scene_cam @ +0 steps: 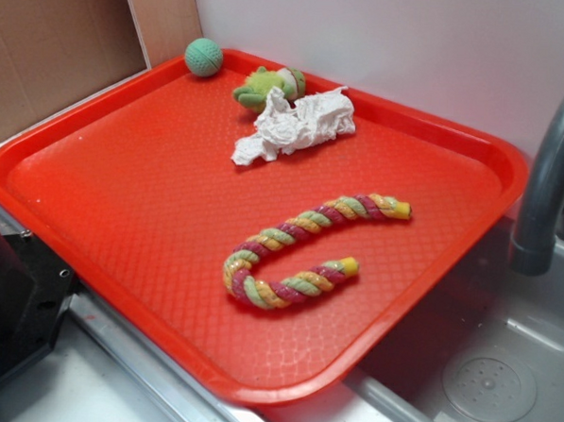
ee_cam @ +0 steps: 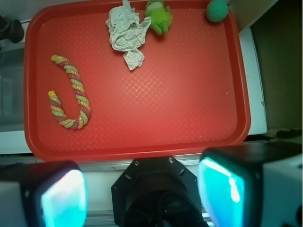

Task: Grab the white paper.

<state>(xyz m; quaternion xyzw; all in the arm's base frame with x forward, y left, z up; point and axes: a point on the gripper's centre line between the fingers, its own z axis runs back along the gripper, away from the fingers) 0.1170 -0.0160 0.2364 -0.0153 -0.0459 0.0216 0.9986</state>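
Crumpled white paper (scene_cam: pixel 294 125) (ee_cam: pixel 125 34) lies on red tray (scene_cam: pixel 131 194) (ee_cam: pixel 189 104), near far edge, touching green plush toy (scene_cam: pixel 267 85) (ee_cam: pixel 159 18). Green ball (scene_cam: pixel 204 58) (ee_cam: pixel 217 10) in corner. Striped rope (scene_cam: pixel 304 250) (ee_cam: pixel 71 94) apart. Gripper (ee_cam: pixel 142 191) spread open, high above the tray's near edge, holding nothing.

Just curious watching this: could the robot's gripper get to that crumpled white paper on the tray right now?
Probably yes. The gripper is open above the tray's near edge, with only bare tray before the white paper. The green plush toy touches its far side, so a careless grab might catch it.
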